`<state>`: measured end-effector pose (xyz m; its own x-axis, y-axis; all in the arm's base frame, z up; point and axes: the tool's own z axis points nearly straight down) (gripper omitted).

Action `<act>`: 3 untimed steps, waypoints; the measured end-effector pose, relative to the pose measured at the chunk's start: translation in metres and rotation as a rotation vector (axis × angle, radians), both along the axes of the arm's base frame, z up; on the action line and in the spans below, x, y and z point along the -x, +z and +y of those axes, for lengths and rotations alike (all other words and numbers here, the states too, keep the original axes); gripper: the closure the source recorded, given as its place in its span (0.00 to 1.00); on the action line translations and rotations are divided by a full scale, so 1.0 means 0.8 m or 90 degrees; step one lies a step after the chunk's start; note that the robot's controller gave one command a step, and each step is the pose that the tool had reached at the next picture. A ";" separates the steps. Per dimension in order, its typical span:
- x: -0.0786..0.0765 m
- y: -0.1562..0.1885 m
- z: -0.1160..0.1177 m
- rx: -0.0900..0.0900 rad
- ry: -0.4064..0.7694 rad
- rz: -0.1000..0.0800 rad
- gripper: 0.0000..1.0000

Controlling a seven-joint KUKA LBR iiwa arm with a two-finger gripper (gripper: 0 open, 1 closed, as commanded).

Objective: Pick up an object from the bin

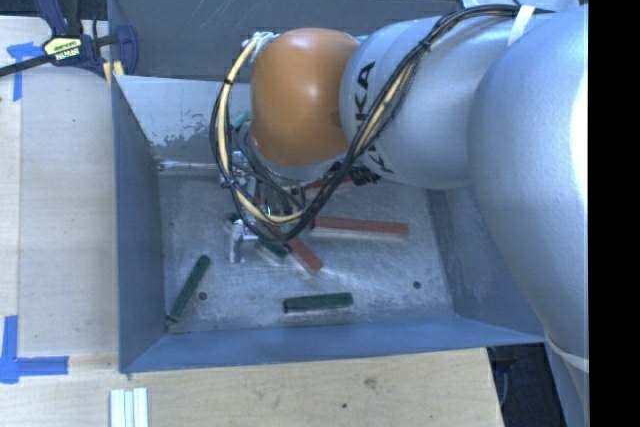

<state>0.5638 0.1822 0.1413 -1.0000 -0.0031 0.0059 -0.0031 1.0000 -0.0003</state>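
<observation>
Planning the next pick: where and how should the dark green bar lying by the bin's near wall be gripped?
Probably at its middle, across the narrow width, coming straight down from above. The green bar lies flat and apart from the reddish sticks, its long side along the near wall.

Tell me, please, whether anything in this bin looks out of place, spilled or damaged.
Nothing stands out. A dark green stick and a dark green bar lie flat near the lower wall of the bin; a long reddish-brown stick and a short reddish piece lie beside the gripper. None looks broken or spilled.
</observation>
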 end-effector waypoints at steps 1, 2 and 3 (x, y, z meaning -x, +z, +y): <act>-0.003 0.006 -0.001 -0.001 -0.002 -0.005 0.00; -0.049 -0.040 -0.043 -0.004 0.017 -0.012 0.00; -0.001 -0.074 -0.054 -0.004 -0.045 -0.024 1.00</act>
